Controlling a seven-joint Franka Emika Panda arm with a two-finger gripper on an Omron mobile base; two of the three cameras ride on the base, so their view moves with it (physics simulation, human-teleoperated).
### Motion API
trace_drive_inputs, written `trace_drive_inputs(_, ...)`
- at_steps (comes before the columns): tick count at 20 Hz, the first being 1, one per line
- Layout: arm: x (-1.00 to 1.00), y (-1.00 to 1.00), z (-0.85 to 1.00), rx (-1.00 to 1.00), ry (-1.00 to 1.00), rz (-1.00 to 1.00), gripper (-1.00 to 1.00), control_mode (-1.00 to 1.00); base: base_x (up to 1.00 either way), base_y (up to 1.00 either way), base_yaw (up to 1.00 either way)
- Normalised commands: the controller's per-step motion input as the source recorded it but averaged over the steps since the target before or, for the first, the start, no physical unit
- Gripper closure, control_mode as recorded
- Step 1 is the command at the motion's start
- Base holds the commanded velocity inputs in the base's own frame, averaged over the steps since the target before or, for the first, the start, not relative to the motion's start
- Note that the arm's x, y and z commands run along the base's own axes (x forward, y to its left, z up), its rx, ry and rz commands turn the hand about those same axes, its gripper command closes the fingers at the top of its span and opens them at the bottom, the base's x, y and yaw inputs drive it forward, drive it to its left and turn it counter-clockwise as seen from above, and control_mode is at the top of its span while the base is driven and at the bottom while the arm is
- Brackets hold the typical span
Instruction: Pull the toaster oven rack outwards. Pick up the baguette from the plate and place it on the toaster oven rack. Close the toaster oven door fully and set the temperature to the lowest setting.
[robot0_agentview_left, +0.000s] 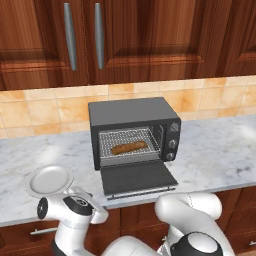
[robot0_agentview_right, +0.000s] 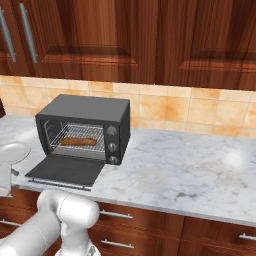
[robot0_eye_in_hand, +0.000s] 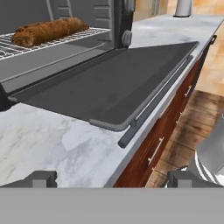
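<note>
Left base view: toaster oven (robot0_agentview_left: 134, 131) on marble counter (robot0_agentview_left: 215, 150); baguette (robot0_agentview_left: 129, 147) on toaster oven rack (robot0_agentview_left: 127, 141); toaster oven door (robot0_agentview_left: 137, 178) dropped flat; plate (robot0_agentview_left: 48, 180) left of it.

Right base view: same layout, baguette (robot0_agentview_right: 78, 142) inside.

Hand view: gripper (robot0_eye_in_hand: 113, 178) spread wide, nothing held, low before the door's handle (robot0_eye_in_hand: 155, 103); baguette (robot0_eye_in_hand: 48, 30) beyond, upper left.

there are no words, numbers or signs to read here. the toaster oven (robot0_agentview_left: 134, 131) has three round knobs (robot0_agentview_left: 172, 142) down its side, but the marks around them are too small and blurry to make out. nothing is written on the toaster oven door (robot0_eye_in_hand: 109, 83) or the plate (robot0_agentview_left: 48, 180) either.
</note>
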Motion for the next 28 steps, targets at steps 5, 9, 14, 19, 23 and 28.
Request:
trace_drive_inputs(5, 0.12, -0.13, -0.02, 0.00, 0.00, 0.00, -1.00, -1.00, 0.00, 0.00, 0.00)
trace_drive_inputs(9, 0.11, -0.11, -0.13, 0.00, 0.00, 0.00, -1.00, -1.00, 0.00, 0.00, 0.00)
trace_drive_inputs(14, 0.14, -0.01, -0.16, -0.03, 0.00, -0.01, -1.00, -1.00, 0.00, 0.00, 0.00)
trace_drive_inputs(19, 0.20, 0.00, -0.19, -0.08, 0.05, -0.02, -1.00, -1.00, 0.00, 0.00, 0.00)
trace_drive_inputs(23, 0.26, 0.01, -0.31, -0.14, 0.08, -0.02, -1.00, -1.00, 0.00, 0.00, 0.00)
trace_drive_inputs(28, 0.26, 0.15, -0.28, -0.16, 0.07, -0.02, -1.00, -1.00, 0.00, 0.00, 0.00)
